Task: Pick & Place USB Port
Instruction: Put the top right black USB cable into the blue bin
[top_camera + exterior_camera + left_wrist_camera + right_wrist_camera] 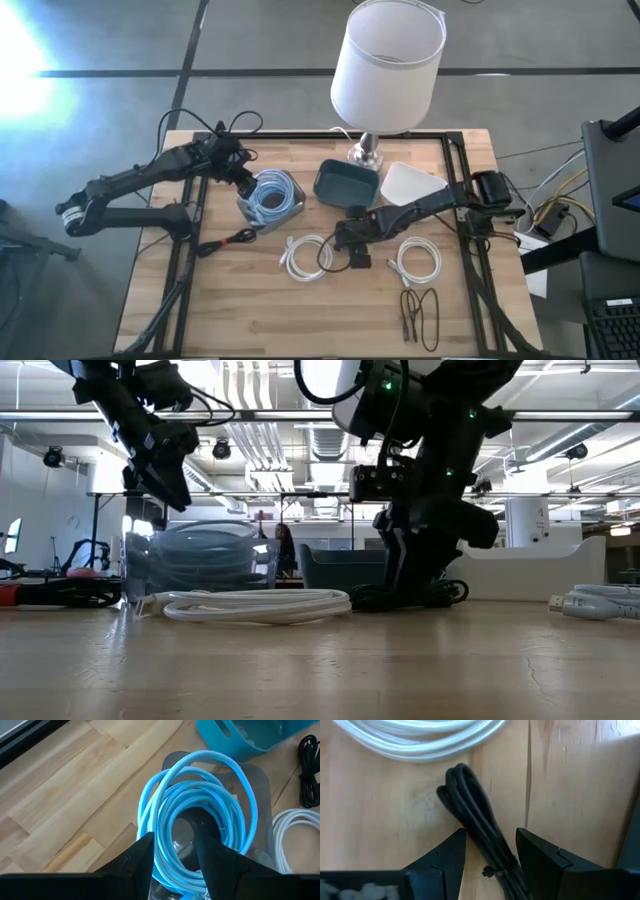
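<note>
A coiled blue cable (200,800) lies inside a clear container (272,200) on the table's left half. My left gripper (172,840) hovers open just above the coil; in the low view it (165,470) is above the container (200,560). A bundled black cable (472,810) lies flat on the wood at mid-table. My right gripper (490,837) is open and down at the table (410,585), one finger on each side of the bundle. In the high view the right gripper (353,248) covers most of the black cable (327,258). My right gripper comes at the black cable bundle (492,852) from above, with the open fingers (445,860) across it near its tied end. The bundle lies flat on the table. Whether a finger touches it, I cannot tell.
A lamp (388,70) stands at the far edge, with a teal bin (345,183) and a white tray (412,185) in front of it. Two white cable coils (305,255) (418,262), a thin black cable (420,315) and a black-and-red cable (225,243) lie on the wood.
</note>
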`<state>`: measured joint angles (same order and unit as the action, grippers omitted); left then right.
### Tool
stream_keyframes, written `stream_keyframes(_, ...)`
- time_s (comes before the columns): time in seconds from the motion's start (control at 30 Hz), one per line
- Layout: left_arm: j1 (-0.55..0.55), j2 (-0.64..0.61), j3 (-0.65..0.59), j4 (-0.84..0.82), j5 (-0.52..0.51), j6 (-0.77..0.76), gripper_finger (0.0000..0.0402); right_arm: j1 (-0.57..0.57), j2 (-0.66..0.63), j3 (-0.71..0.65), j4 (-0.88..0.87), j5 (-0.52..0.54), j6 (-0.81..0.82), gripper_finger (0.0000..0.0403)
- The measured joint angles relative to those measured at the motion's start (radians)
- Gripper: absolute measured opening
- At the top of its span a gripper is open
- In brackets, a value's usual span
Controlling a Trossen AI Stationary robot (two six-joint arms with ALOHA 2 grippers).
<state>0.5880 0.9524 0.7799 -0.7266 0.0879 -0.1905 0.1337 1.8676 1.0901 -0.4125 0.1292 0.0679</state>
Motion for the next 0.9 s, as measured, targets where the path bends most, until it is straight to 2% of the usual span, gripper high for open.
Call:
stream_keyframes(0.1,0.0,0.0,0.0,0.006,0.0,0.0,0.0151,0.001,0.005,0.0,0.0,-0.011,0.004,0.0166)
stream_keyframes(0.2,0.0,0.0,0.0,0.018,0.0,0.0,0.0151,0.0,0.006,0.0,0.001,-0.071,0.0,0.0145)
stream_keyframes(0.53,0.0,0.0,0.0,0.019,0.0,0.0,0.0151,0.001,-0.003,0.005,-0.011,-0.107,0.003,0.0023)
stream_keyframes(0.77,0.0,0.0,0.0,0.02,0.0,0.0,0.0151,0.001,-0.043,0.101,-0.133,-0.104,0.032,0.0033)
stream_keyframes(0.9,0.0,0.0,0.0,0.023,0.0,0.0,0.0151,0.0,-0.064,0.164,-0.157,-0.1,-0.037,0.0033)
